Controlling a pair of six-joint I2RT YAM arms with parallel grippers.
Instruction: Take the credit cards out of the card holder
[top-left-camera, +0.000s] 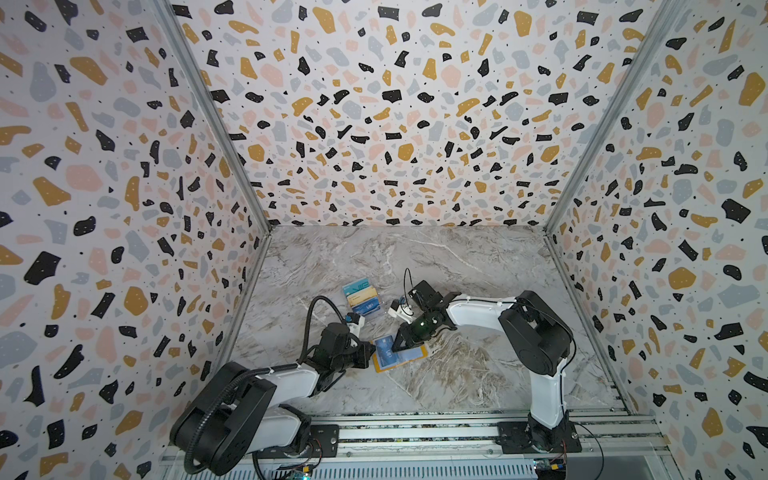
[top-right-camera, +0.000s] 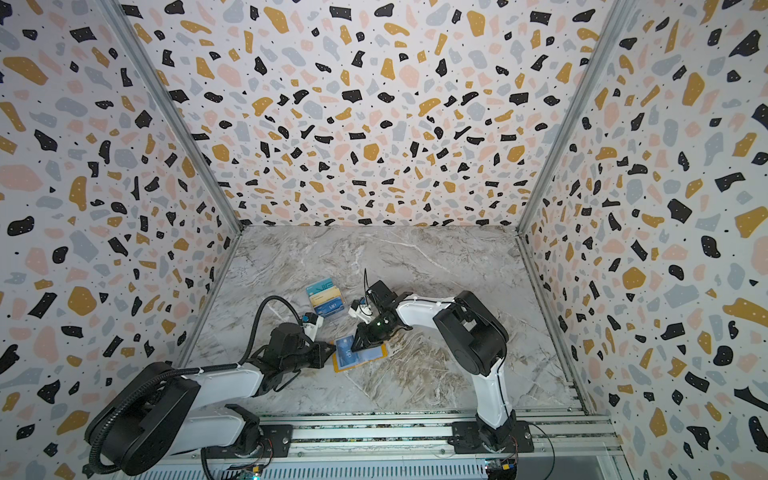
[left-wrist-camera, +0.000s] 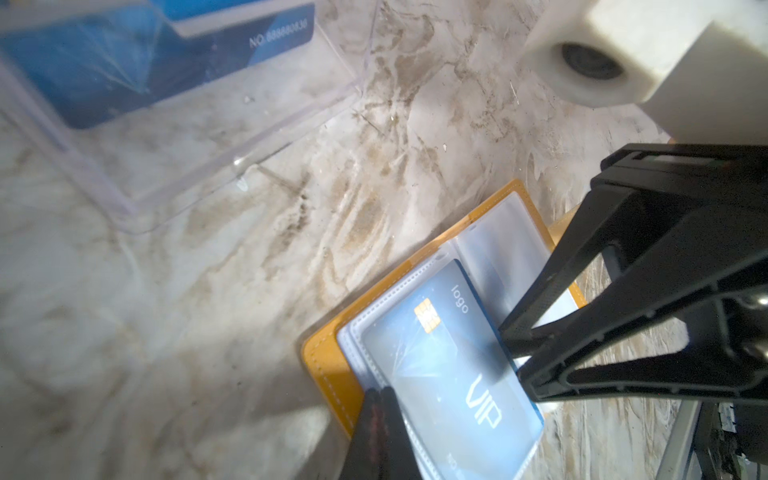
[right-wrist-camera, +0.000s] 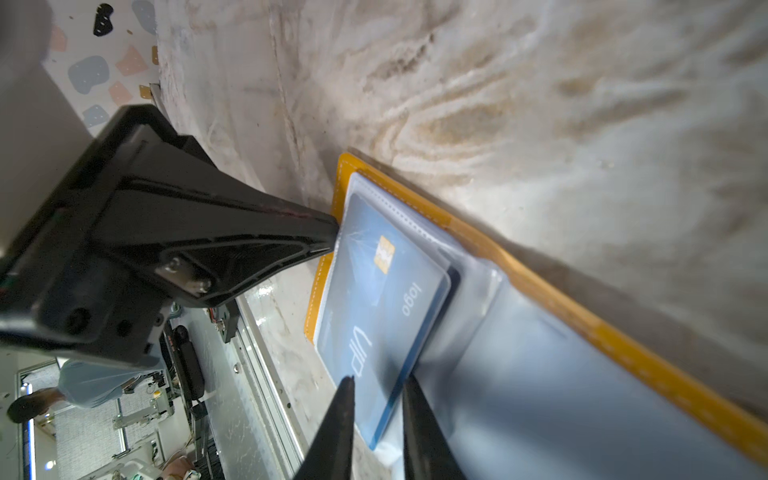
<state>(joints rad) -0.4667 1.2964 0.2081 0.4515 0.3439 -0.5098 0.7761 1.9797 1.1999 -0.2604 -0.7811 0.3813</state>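
The left pincer (left-wrist-camera: 379, 392) is together against the card holder (right-wrist-camera: 540, 286) edge; the right pincer (right-wrist-camera: 379, 384) stands narrowly apart, straddling the blue VIP card (right-wrist-camera: 374, 303).

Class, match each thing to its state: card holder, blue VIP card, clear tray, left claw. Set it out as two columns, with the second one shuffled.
Things:
1 card holder
2 blue VIP card
3 clear tray
4 left claw

States:
A shut, at the holder's edge
B mustard yellow, lying open
C holds teal, beige and blue cards
D tucked in the holder, chip showing

Pairs: 1-B, 2-D, 3-C, 4-A
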